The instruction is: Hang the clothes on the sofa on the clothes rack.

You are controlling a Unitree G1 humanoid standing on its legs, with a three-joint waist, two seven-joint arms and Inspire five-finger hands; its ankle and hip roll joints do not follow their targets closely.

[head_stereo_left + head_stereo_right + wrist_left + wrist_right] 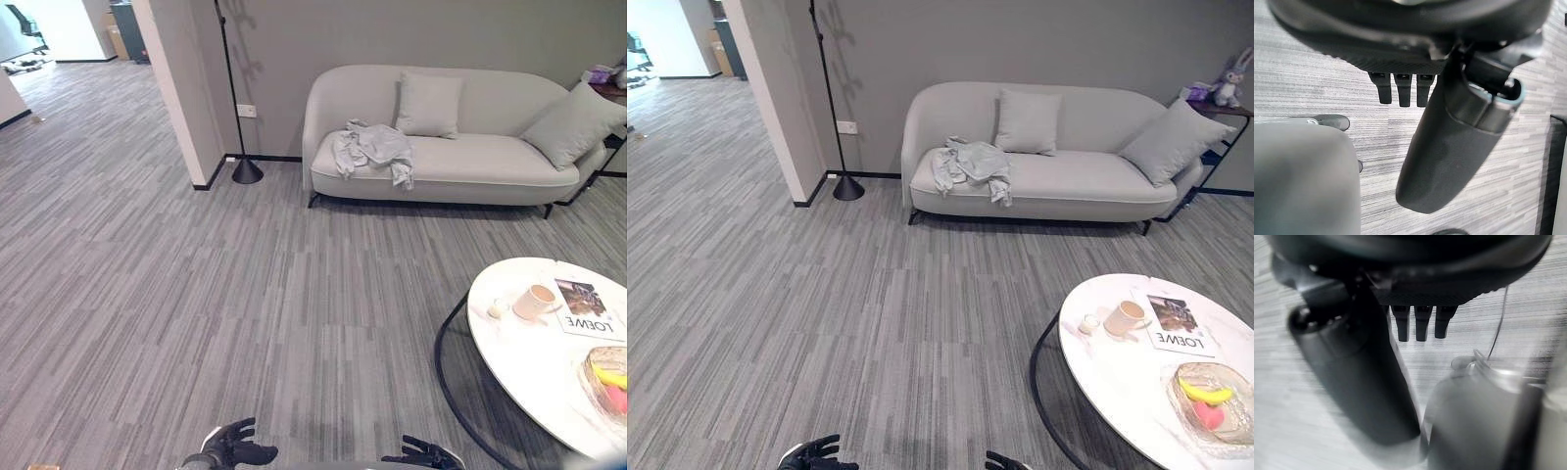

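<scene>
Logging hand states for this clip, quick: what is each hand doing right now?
Left hand: open, fingers relaxed, holding nothing.
Right hand: open, holding nothing.
The clothes lie on the sofa.

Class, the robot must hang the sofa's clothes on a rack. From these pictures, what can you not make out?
- Clothes on the sofa: crumpled heap, so the kind and number of garments are unclear.
- Left hand and right hand: cut off by the head views' bottom edge.
- Bowl on the round table: the pink item beside the banana is hard to identify.

even indoor light | soft shadow under sofa [460,162] | wrist views blurred — close parts unfocused
</scene>
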